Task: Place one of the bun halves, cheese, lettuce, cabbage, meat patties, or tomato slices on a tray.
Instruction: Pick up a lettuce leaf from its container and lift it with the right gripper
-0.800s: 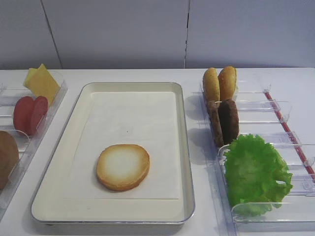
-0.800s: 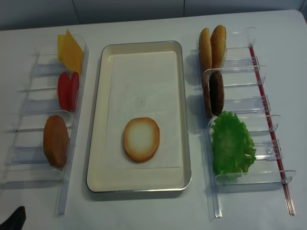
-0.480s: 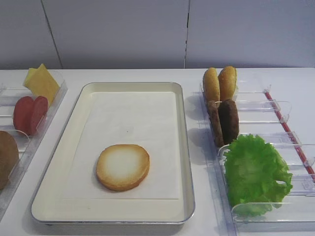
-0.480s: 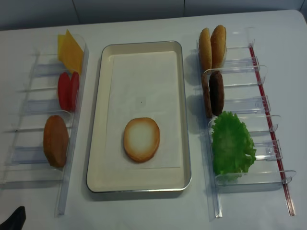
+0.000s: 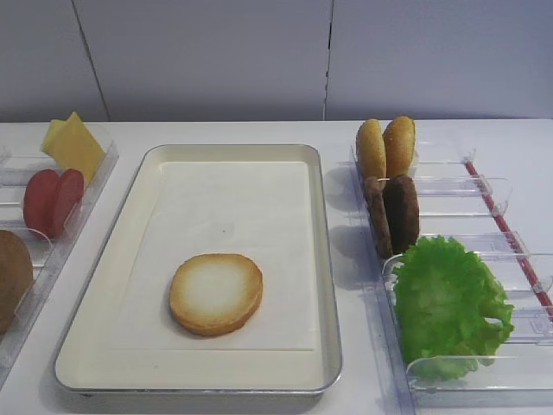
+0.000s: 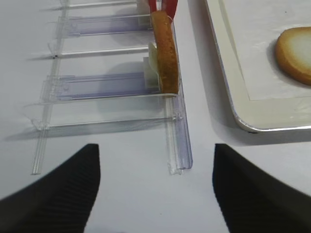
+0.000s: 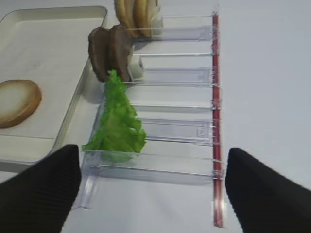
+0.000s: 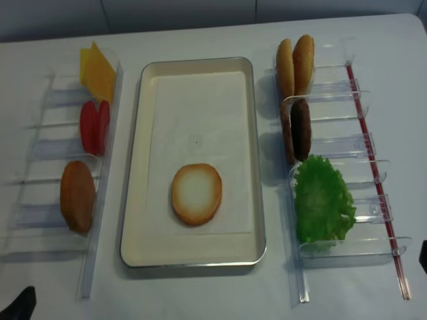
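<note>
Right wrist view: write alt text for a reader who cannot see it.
Between the two open black fingers of the right gripper, a green lettuce stands in a clear plastic rack on a white table. Behind it stand dark meat patties, then bun halves. At left a cream tray holds one bun half.

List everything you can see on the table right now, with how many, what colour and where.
tray: one, cream, centre
bun halves: one on the tray, toasted face up; two golden in the far right bin; one in the near left bin
meat patties: two, dark brown, right bins
lettuce: one, green, near right bin
tomato slices: two, red, left
cheese: yellow, far left
left tool: open, empty
right tool: open, empty
</note>
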Available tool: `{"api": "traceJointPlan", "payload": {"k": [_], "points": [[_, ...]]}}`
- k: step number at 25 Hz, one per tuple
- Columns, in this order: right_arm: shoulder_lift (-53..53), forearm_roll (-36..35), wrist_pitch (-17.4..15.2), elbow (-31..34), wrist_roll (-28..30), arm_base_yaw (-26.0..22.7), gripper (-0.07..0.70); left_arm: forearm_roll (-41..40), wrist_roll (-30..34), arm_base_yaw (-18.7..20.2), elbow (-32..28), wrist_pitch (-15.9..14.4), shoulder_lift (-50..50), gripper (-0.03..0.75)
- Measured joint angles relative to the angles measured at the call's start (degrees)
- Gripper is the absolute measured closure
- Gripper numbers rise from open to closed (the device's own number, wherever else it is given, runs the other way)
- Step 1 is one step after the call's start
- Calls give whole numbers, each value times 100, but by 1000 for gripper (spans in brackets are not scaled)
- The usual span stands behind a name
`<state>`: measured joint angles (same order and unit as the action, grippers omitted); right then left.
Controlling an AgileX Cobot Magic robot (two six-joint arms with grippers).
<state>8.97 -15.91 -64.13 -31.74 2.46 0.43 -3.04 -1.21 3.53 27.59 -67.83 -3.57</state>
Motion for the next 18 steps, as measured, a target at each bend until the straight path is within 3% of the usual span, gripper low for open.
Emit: {"api": "traceJointPlan", "payload": {"k": [8,15,18], "points": [[1160,-1197,-48,-99,299,0,-1,0,0,0,0,0,0,232],[2142,-1836,37,-99,630,0,-1,0,0,0,0,0,0,232],[2551,-2171,72,-99,960,0,32,0,0,0,0,0,0,232]]}}
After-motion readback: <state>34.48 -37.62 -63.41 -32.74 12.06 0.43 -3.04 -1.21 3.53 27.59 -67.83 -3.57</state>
